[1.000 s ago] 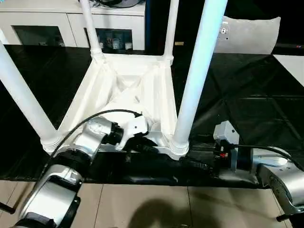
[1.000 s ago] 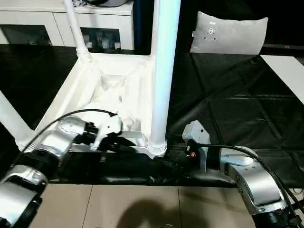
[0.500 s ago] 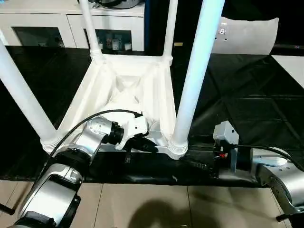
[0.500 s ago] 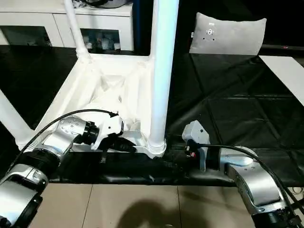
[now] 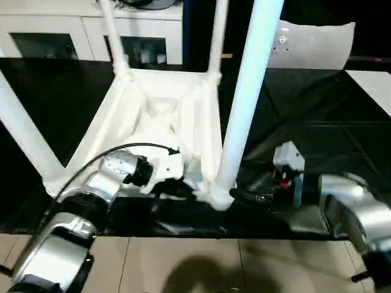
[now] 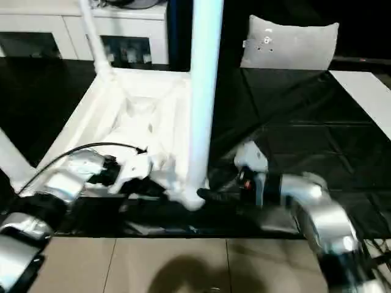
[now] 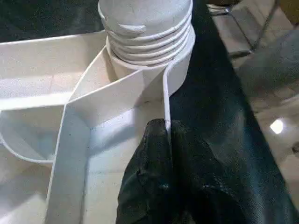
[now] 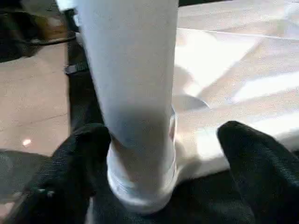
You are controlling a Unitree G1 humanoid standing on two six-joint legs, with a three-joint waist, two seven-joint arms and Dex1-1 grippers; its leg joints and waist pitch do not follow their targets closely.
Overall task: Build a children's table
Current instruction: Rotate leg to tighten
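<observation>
Table (image 5: pixel 165 116): upside down, four legs standing up.
Left gripper (image 7: pixel 166 128): pinching the table's thin edge.
Right gripper (image 8: pixel 163 154): wide around near leg (image 5: pixel 247 97), not squeezing.
Left to do: maybe tighten leg, flip over.

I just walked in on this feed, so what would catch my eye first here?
The white table lies upside down on a black sheet, its legs pointing up. At the near corner, the left gripper is shut on the table's thin rim, while the right gripper stands open around the base of the nearest leg.
</observation>
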